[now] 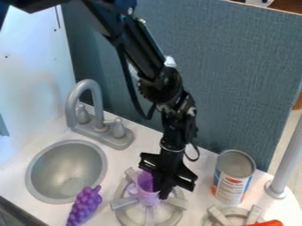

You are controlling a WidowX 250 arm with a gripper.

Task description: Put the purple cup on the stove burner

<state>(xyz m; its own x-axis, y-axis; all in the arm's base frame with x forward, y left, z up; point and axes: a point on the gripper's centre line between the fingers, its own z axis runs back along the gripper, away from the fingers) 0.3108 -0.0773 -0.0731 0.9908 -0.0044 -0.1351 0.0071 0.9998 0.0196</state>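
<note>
Purple cup [145,185] is on the left burner [122,204], right up against the gripper [158,190]; gripper partly covers it, so can't tell if the pincer is released, clenched or grasping the cup. Main risk: cup tips or skids off the raised burner bars if pushed sideways, uneven footing being the cause. Off-centre contact could twist it. A wide swing right could knock the open can [235,185]; a low swing left could shove the toy grapes [85,205], lying beside the sink [65,163]. White counter [199,201], grey faucet [72,108] behind sink, second burner [219,216] near right with an orange thing [266,223]. Blue-grey panel [236,66] along the far side, white wall [29,66] left, grey post [289,163] right, pale floor beyond.
</note>
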